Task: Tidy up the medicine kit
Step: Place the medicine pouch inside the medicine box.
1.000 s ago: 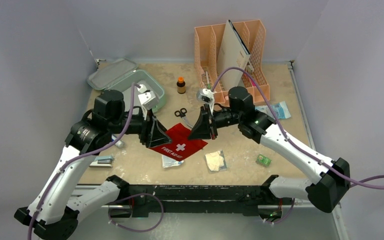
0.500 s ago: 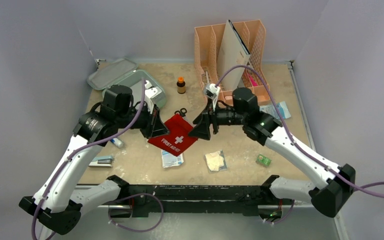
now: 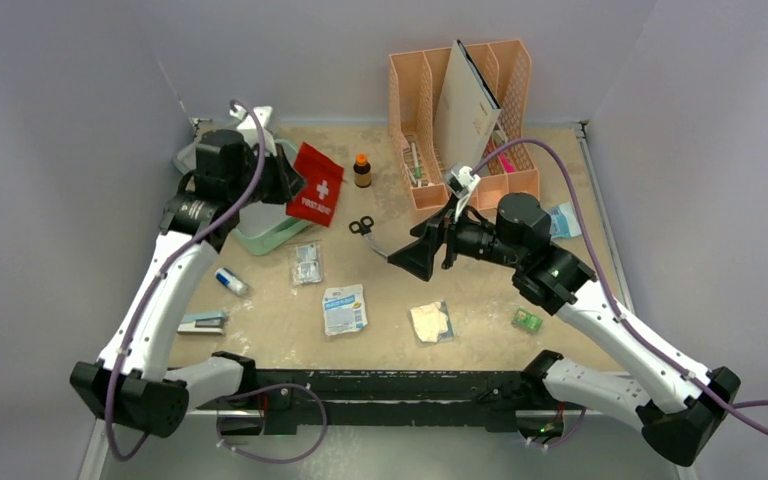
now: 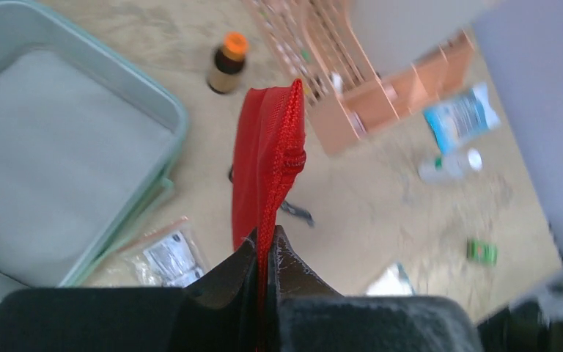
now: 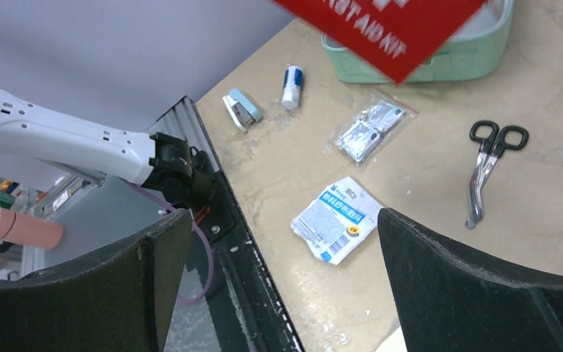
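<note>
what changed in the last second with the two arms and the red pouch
The left pincer closed on the red first-aid pouch and carried it back and left toward the medicine kit. The right pincer let go of the pouch, opened wide and drew back to the right. The scissors, brown bottle and file organizer stayed where they were.

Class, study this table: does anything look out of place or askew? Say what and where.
The red first-aid pouch hangs in mid-air, pinched by its zipper edge in the left gripper, beside the open medicine kit. Scissors and sealed packets lie scattered loose on the table.
</note>
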